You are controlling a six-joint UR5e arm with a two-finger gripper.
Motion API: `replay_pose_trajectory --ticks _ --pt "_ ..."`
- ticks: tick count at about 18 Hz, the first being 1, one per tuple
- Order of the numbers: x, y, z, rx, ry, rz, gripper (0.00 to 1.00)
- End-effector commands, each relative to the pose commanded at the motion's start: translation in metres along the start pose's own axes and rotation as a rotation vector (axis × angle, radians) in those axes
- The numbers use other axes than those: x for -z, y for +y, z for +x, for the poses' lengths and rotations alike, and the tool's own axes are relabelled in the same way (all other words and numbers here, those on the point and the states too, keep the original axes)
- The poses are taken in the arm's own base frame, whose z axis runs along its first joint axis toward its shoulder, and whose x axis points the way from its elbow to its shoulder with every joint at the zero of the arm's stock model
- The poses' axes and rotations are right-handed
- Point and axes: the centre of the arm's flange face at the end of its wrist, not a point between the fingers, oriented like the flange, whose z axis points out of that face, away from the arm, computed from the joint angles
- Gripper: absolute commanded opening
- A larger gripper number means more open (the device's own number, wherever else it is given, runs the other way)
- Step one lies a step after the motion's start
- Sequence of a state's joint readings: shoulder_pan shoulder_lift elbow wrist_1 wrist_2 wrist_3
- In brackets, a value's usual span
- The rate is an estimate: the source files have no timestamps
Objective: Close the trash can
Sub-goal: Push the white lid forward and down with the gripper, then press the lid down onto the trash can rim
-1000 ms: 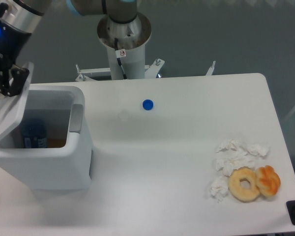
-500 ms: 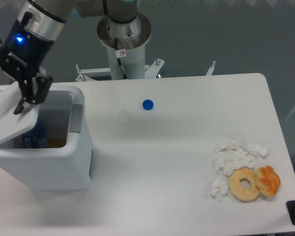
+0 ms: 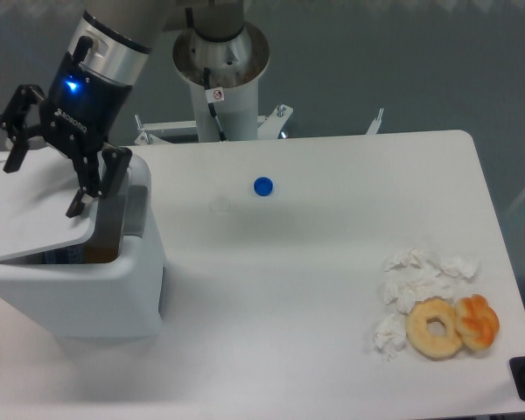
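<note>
Camera view: doughnuts [image 3: 451, 325] and crumpled tissues [image 3: 417, 280] lie near right on a white desk [image 3: 332, 262]. At left, the trash can [image 3: 87, 289], lid [image 3: 35, 219] tilted partly down. Above it, the gripper [image 3: 45, 179], fingers spread wide, holds nothing.

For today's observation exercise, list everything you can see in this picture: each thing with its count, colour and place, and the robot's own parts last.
Boxy white plastic trash can: one, white, table's left end, flat lid tilted, partly open.
Small round cap: one, blue, table centre, towards the back.
Crumpled paper tissues: a cluster, white, front right.
Ring doughnut: one, tan, front right, beside the tissues.
Glazed pastry: one, orange-brown, touching the doughnut's right side.
Flat table: one, white.
Gripper: one, black, fingers spread, over the lid.
</note>
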State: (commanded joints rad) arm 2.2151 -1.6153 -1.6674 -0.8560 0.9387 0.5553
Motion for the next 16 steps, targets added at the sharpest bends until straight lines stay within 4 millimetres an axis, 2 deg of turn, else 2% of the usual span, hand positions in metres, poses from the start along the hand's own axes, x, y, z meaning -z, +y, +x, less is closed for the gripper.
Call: replay_pose_trajectory --ticks 5,10,16 --pt "-0.01 0.013 0.0 0.018 0.016 -0.021 1.0" --pt "-0.011 0.018 0.001 0.037 0.02 -0.032 1.0" --pt "0.002 0.028 0.004 0.092 0.026 -0.06 1.0"
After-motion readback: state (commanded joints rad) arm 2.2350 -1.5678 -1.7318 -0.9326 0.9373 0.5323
